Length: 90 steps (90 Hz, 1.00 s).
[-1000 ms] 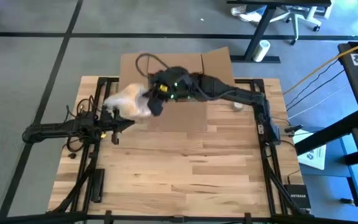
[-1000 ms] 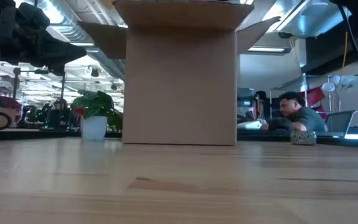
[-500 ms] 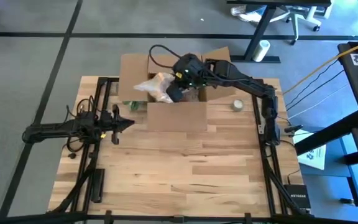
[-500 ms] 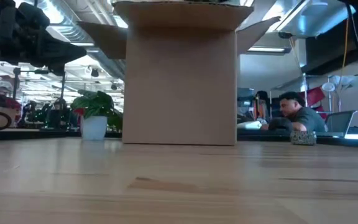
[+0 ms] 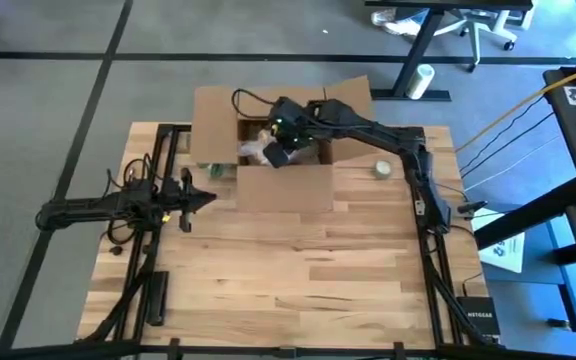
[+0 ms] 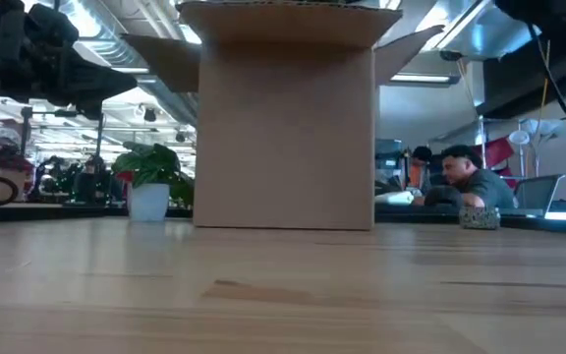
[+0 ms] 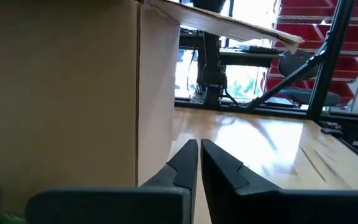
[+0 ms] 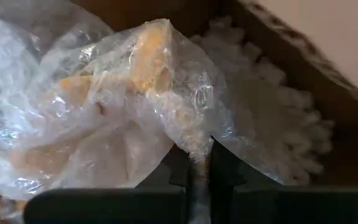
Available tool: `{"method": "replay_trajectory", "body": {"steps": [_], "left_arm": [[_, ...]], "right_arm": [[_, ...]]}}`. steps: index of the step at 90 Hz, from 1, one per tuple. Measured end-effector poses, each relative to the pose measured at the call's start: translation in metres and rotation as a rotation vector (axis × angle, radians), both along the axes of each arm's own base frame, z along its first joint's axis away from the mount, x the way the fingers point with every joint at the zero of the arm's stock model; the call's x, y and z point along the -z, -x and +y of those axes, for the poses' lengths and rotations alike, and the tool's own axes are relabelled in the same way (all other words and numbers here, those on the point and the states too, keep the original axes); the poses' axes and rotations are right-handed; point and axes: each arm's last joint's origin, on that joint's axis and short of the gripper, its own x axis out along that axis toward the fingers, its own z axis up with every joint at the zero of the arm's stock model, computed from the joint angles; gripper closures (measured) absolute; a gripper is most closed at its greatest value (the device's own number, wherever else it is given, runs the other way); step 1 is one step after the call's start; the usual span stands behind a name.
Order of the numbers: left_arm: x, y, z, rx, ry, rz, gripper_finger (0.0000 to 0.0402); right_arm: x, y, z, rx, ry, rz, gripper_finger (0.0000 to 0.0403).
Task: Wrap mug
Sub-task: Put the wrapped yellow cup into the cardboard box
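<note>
Right gripper [image 8: 197,163] is closed, pinching a fold of clear bubble wrap between its two fingers; the wrapped mug [image 8: 104,106], an orange-yellow shape showing through the plastic, hangs directly ahead of the fingertips. Beyond and beneath the bundle lies a bed of white packing peanuts [image 8: 272,124], bounded by a brown cardboard wall. In the high view the right gripper [image 5: 280,148] sits inside the open top of the cardboard box [image 5: 283,185], with the bundle [image 5: 256,150] just beside it, toward the left arm's side and within the box walls. Whether the bundle already rests on the fill or is suspended just above it cannot be determined. Outside the box, on the right arm's side, a small round speckled container stands on the wooden table [image 5: 298,270]. Left gripper [image 7: 199,163] waits well apart from the work, low over the table next to the box's outer wall, fingers nearly together and holding nothing. Judged status: wrapping appears complete, since plastic covers the mug on all visible sides; placement in the box is in progress. Remaining steps: release the wrap, withdraw the arm and, if required, close the flaps.
</note>
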Motion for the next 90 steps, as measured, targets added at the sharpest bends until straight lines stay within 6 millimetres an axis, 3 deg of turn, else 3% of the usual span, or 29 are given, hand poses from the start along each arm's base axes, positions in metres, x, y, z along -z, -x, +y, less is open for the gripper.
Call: {"method": "replay_trajectory", "body": {"steps": [26,42,74,90], "left_arm": [[0.0,0.0,0.0,0.0,0.0,0.0,0.04],[0.0,0.0,0.0,-0.002,0.0,0.0,0.04],[0.0,0.0,0.0,-0.002,0.0,0.0,0.04],[0.0,0.0,0.0,-0.003,0.0,0.0,0.04]], "right_arm": [[0.004,-0.022,-0.02,0.053,0.194,-0.127,0.0401],[0.023,-0.019,-0.041,0.116,0.094,-0.083,0.0401],[0.072,-0.036,-0.062,0.077,-0.11,-0.057,0.0372],[0.074,-0.041,-0.062,0.032,-0.072,-0.078,0.0368]]}}
